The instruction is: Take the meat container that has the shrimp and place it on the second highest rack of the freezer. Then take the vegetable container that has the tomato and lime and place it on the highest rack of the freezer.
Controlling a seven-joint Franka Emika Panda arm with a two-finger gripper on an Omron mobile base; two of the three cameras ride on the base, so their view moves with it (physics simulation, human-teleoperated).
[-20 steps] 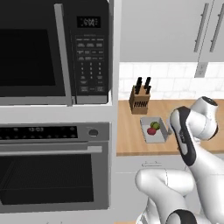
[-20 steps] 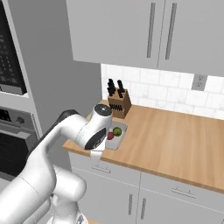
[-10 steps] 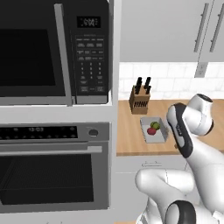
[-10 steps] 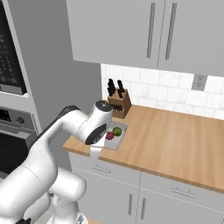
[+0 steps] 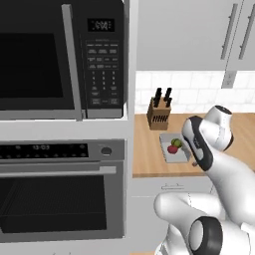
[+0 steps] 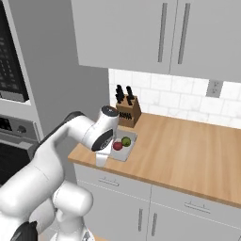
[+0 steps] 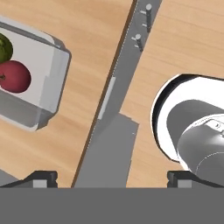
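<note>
The vegetable container (image 6: 129, 151) is a shallow grey tray on the wooden counter in front of the knife block. It holds the red tomato (image 6: 117, 146) and the green lime (image 6: 126, 141). In the hand view the container (image 7: 43, 83) lies at the left with the tomato (image 7: 15, 76) and the lime (image 7: 3, 49) inside. My gripper (image 7: 112, 178) is open and holds nothing. It points down just off the counter's front edge, beside the tray's near side. The arm's wrist (image 5: 199, 149) covers part of the tray (image 5: 167, 149). The shrimp container and the freezer are out of view.
A knife block (image 6: 128, 109) stands against the tiled wall behind the tray. A microwave (image 5: 60, 55) and a black wall oven (image 5: 60, 194) fill the tall unit to the left. The wooden counter (image 6: 188, 150) stretches right, under the wall cabinets (image 6: 160, 37). Drawer fronts (image 7: 109, 131) hang below the counter edge.
The arm's upper joints have swung a little toward the tray. The tray, tomato and lime have not moved, and the gripper stays open.
</note>
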